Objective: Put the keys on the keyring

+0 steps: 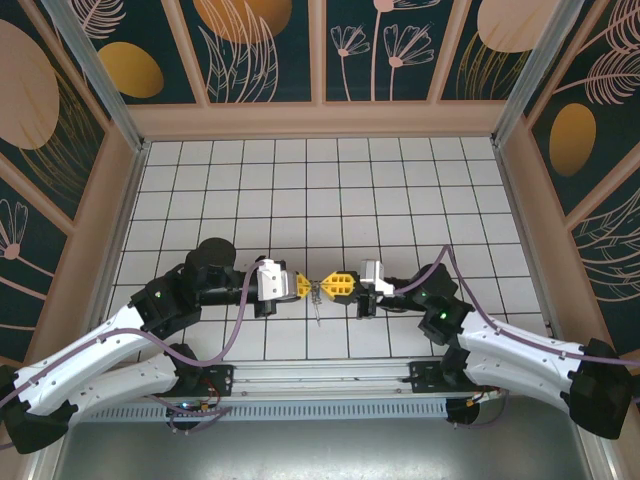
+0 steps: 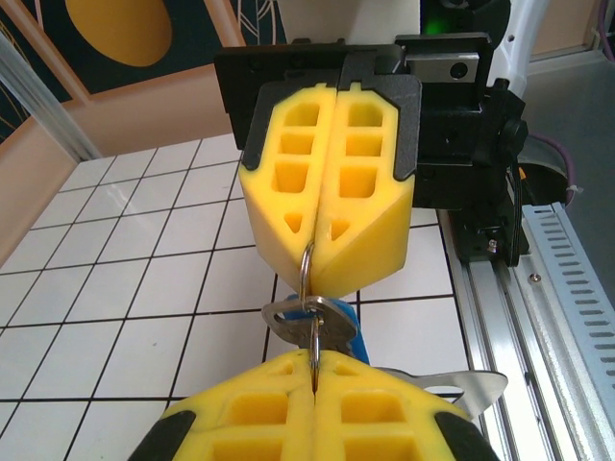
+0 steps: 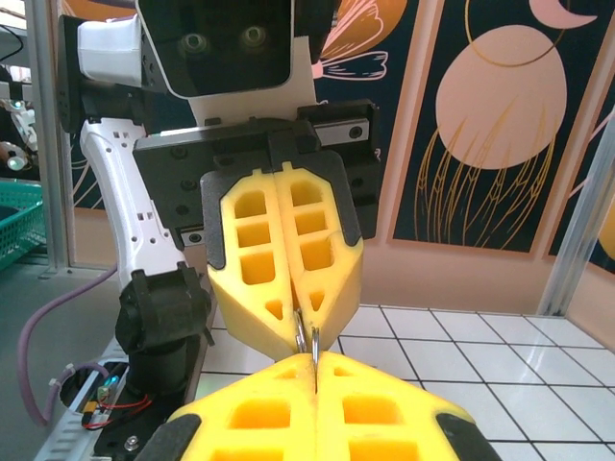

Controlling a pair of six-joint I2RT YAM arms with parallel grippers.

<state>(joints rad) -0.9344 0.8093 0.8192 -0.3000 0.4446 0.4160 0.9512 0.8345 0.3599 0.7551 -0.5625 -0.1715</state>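
My two grippers meet tip to tip above the tiled floor. The left gripper [image 1: 308, 286] [image 2: 314, 357] is shut on one side of the keyring [image 2: 307, 274] [image 3: 313, 338], a thin metal loop. The right gripper [image 1: 331, 286] [image 3: 314, 359] is shut on the opposite side of it. The short stretch of ring between the yellow fingertips carries a key. The key [image 2: 322, 325] hangs there, with its silver metal in front and its blue head [image 2: 352, 336] behind. The ring appears to pass through it. A thin metal part [image 1: 316, 308] dangles below the tips.
The white tiled floor [image 1: 330, 190] stretches back to low pinkish walls [image 1: 320, 120]. A metal rail [image 1: 320, 378] [image 2: 538, 288] with the arm bases runs along the near edge. Purple cables [image 1: 235, 330] loop beside each arm. A pale metal tab [image 2: 476, 386] juts out beside my left fingers.
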